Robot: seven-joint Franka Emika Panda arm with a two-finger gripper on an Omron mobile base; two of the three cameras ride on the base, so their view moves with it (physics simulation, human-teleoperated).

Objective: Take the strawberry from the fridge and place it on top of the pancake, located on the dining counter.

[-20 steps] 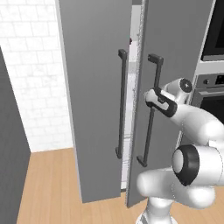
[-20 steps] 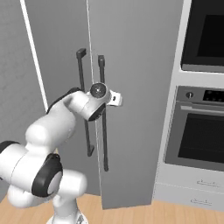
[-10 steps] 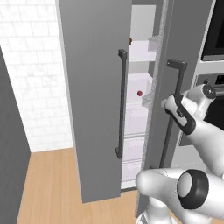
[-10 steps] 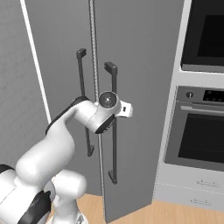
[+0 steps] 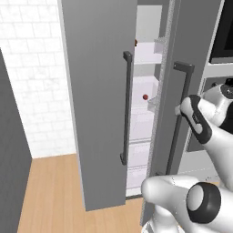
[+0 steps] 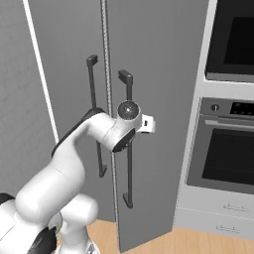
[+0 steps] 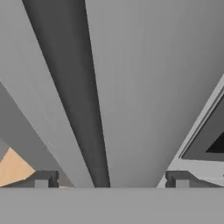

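Two doors: the fridge (image 5: 98, 104) has its right door swung partly out, leaving a gap onto white shelves (image 5: 144, 59); the left door stands nearly flush.
Strawberry: a tiny red dot (image 5: 145, 96) sits on a middle shelf inside the gap, at about 10 o'clock from the hand in the left base view, well back from the door edge.
Another item: a small dark-red speck (image 5: 135, 42) shows on the shelf above; too small to name.
Fingers: spread wide in the hand view (image 7: 109, 180), the two tips standing either side of the right door's handle bar (image 7: 72, 87) and gripping nothing.
Hand position: the wrist hangs just beside that handle (image 6: 128, 139), around its mid-height, with the wall oven (image 6: 225, 154) off toward 3 o'clock.
Step in hand: I judge it to be letting go of the handle once the door is open enough, then going in for the berry.
Doing it well: back the hand straight off the bar so the tips don't snag it and drag the door; the gap looks narrow for the forearm, so the door may want nudging wider first.
Approach: come in level with the middle shelf, fingers kept wide, closing gently since the berry is small and likely to roll.
Risk: clipping the door edge or shelf lip on the way in.
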